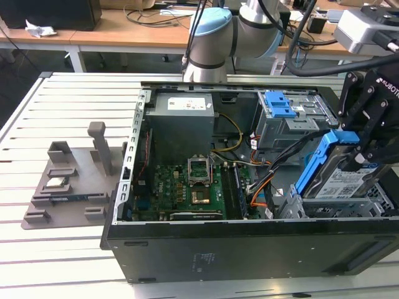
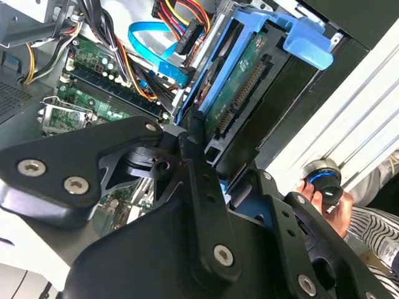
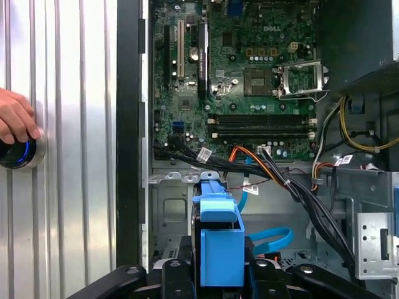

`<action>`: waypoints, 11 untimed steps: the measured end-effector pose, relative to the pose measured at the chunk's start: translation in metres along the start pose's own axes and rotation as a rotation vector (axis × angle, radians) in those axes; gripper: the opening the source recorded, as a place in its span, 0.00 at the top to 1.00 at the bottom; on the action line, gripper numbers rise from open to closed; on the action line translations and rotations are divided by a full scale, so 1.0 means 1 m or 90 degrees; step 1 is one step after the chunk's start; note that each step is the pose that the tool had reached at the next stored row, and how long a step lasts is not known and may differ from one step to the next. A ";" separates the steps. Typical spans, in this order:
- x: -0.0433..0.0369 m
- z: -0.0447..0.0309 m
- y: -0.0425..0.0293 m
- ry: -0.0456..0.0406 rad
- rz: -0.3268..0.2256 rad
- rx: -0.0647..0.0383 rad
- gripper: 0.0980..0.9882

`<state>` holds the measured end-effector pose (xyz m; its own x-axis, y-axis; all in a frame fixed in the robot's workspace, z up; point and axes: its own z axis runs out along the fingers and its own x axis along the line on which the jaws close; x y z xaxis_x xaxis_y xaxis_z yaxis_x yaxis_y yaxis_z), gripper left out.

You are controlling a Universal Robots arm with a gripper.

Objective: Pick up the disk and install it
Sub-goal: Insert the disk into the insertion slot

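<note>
The gripper (image 1: 361, 149) was clamped on the disk (image 1: 340, 174) by its blue frame, holding it tilted on edge just above the drive bay (image 1: 368, 208) of the open computer case (image 1: 249, 249), apparently to slide it in edgewise.

**Slatted metal tabletop, wooden desks behind**

A tabletop (image 1: 62, 112) of pale, grooved metal slats spans the exterior view, evenly lit. Behind it stand wooden desks (image 1: 124, 34) with white legs, strewn with cables (image 1: 149, 15). A crumpled white paper (image 1: 38, 28) lies on the desk at the exterior view's left, beside a dark box (image 1: 53, 12). The floor under the desks is dark.
</note>
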<state>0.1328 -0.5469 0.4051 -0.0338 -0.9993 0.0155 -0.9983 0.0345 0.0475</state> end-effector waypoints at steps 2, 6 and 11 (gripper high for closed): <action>0.0000 0.0013 -0.0001 0.0000 0.000 0.000 0.70; 0.0000 0.0033 -0.0001 0.0001 0.000 0.000 0.70; -0.0001 0.0054 -0.0002 0.0001 0.000 0.000 0.70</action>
<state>0.1328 -0.5469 0.3997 -0.0338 -0.9993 0.0156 -0.9983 0.0345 0.0475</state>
